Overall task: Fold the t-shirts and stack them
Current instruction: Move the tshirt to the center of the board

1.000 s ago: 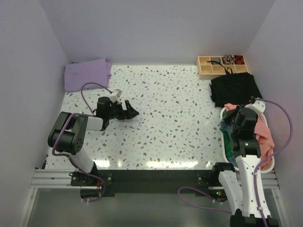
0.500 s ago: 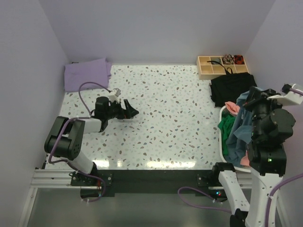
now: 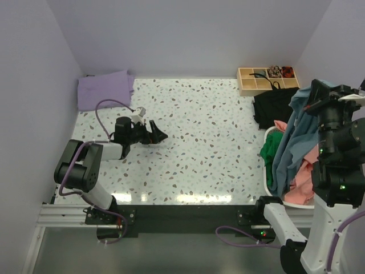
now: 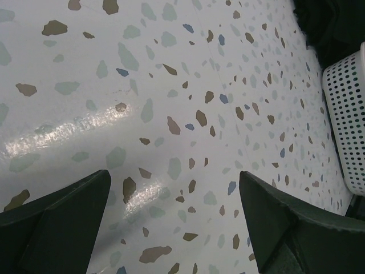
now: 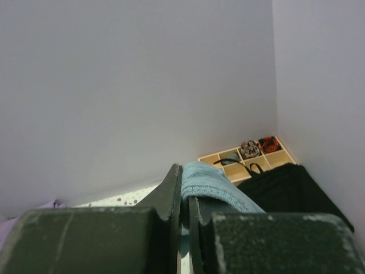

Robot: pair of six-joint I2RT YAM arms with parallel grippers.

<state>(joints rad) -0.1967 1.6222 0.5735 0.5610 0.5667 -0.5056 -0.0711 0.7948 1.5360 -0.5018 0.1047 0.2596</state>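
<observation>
The right pincer [image 3: 312,96] is gripping one slate-blue t-shirt [image 3: 287,149] above one basket [image 3: 267,184]. The left pincer [image 3: 157,133] is hovering released over the surface [image 3: 217,125]; one lavender t-shirt [image 3: 105,89] is lying folded far-left.

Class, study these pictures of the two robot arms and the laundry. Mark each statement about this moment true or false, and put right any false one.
1. The right claw is shut on a blue shirt. True.
2. The left claw grips the purple shirt. False: it is open and holds nothing above the speckled table; the purple shirt lies in the far left corner.
3. The blue shirt lies flat on the table. False: it hangs from the right claw, down into the white basket.
4. A wooden tray stands in the far right corner, with a black cloth just in front of it. True.
</observation>
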